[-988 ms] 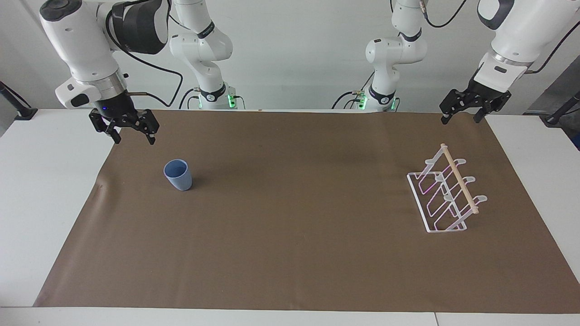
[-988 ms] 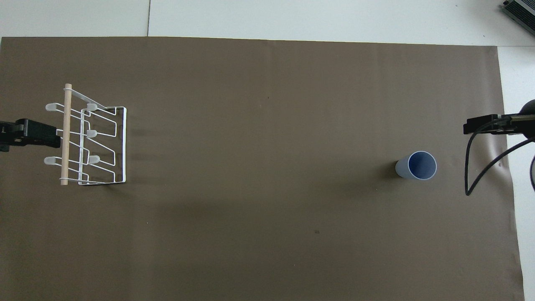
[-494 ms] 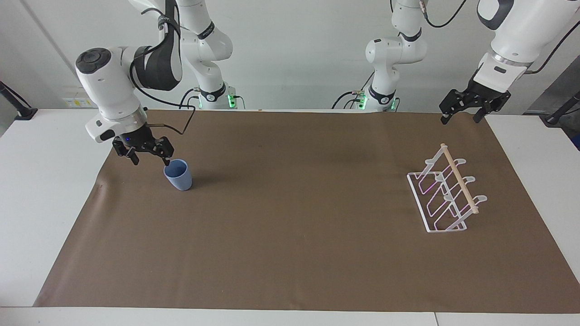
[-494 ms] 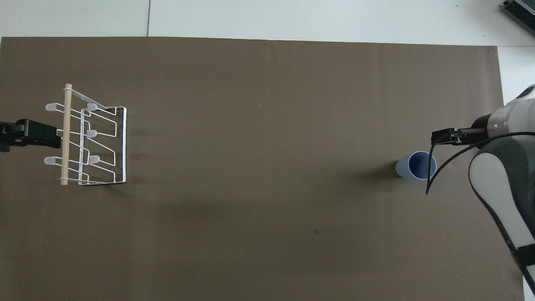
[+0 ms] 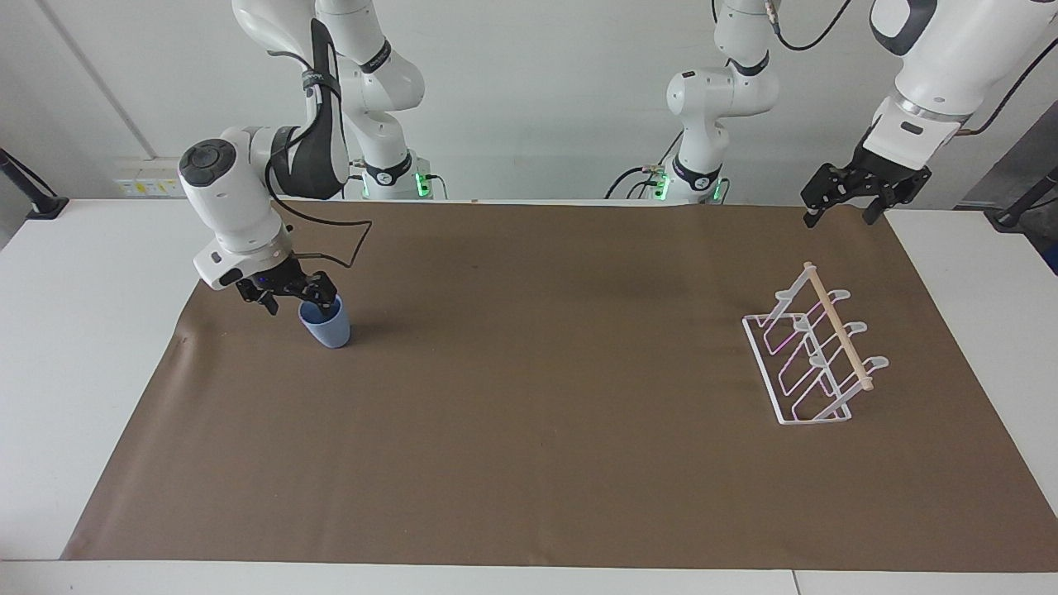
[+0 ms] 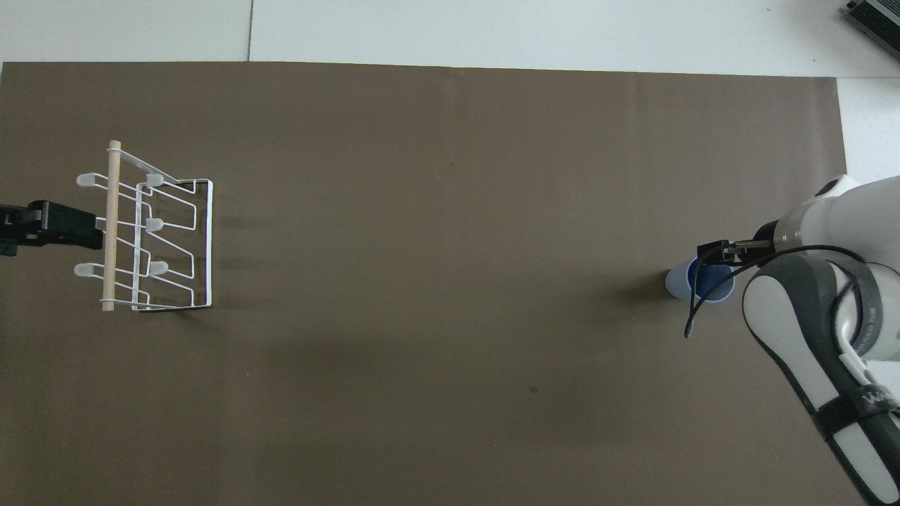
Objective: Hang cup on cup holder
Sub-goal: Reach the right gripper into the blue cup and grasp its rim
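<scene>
Facing view: the right end effector (image 5: 300, 299) hangs low at the rim of the cup (image 5: 327, 327), its fingers spread, one finger (image 5: 330, 301) at or just inside the cup's mouth and the other outside it on the side toward the right arm's end of the table (image 5: 33, 347). Whether either finger touches the rim cannot be told. The cup stands upright, mouth up, on the brown mat (image 5: 529, 430) toward the right arm's end of the table, not lifted.

In the overhead view the same end effector (image 6: 716, 251) overlaps the nearer-to-the-arm edge of the cup (image 6: 680, 282), with a black cable (image 6: 692, 309) looping across the blue opening.

The holder (image 5: 814, 357) sits on the mat toward the left arm's end of the table, well apart from the cup, its base frame flat and its wire prongs slanting up to a wooden rod (image 5: 838, 326) along the top. No cup hangs on it. From overhead the holder (image 6: 176, 246) shows its prongs bare.

The left end effector (image 5: 851, 198) waits in the air above the left arm's end of the mat, its fingers spread and holding nothing. In the overhead view its tip (image 6: 60, 226) shows just beside the rod (image 6: 110, 225).
</scene>
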